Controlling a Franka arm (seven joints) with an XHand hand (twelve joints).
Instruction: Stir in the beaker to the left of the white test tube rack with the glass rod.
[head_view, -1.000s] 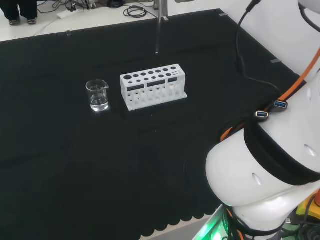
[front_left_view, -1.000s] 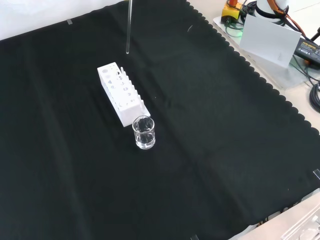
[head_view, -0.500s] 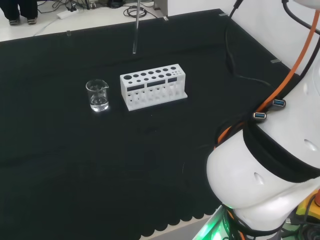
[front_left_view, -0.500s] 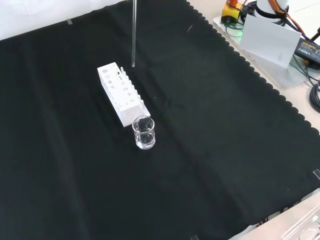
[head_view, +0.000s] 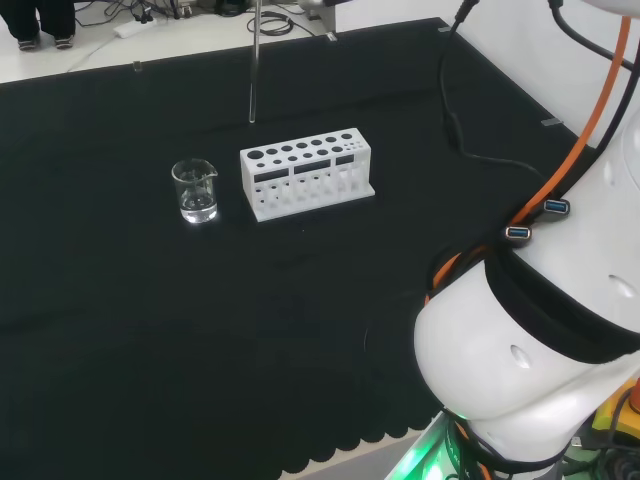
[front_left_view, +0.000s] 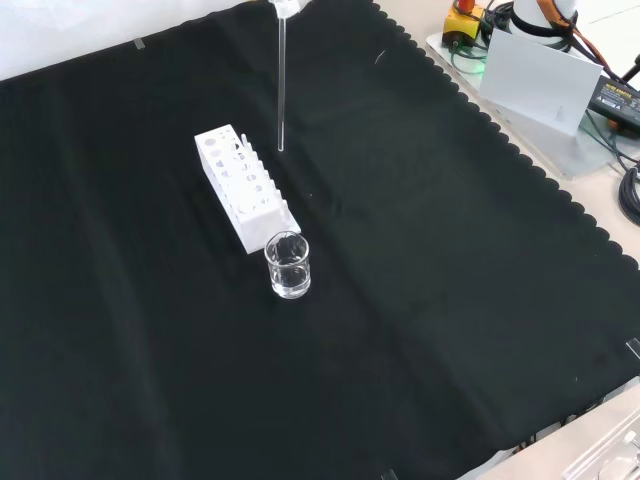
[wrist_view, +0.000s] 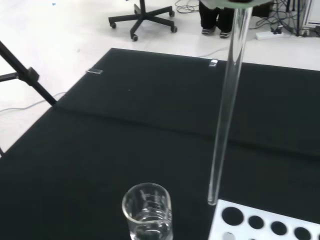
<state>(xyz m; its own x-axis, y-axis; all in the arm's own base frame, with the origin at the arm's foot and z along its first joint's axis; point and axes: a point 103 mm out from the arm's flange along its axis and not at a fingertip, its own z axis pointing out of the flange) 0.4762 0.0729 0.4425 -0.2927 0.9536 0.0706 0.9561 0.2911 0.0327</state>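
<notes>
A long clear glass rod (head_view: 252, 70) is hung upright, its holding fingers impossible to tell, above the black-clothed bench (head_view: 150, 330) near its far edge in the head view, clear of the white test tube rack (head_view: 306, 172), so it can be lowered into the small clear glass beaker (head_view: 195, 191) standing just beside the rack's end.

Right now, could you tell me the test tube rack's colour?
White; the test tube rack shows best in the head view.

The rod (head_view: 253, 60) hung upright below the robot hand (front_left_view: 286, 6), its tip above the desk (head_view: 150, 330) and clear of it. In the head view, the rack (head_view: 306, 171) stood nearer than the tip, and the beaker (head_view: 196, 190) stood left of the rack, apart from it.
</notes>
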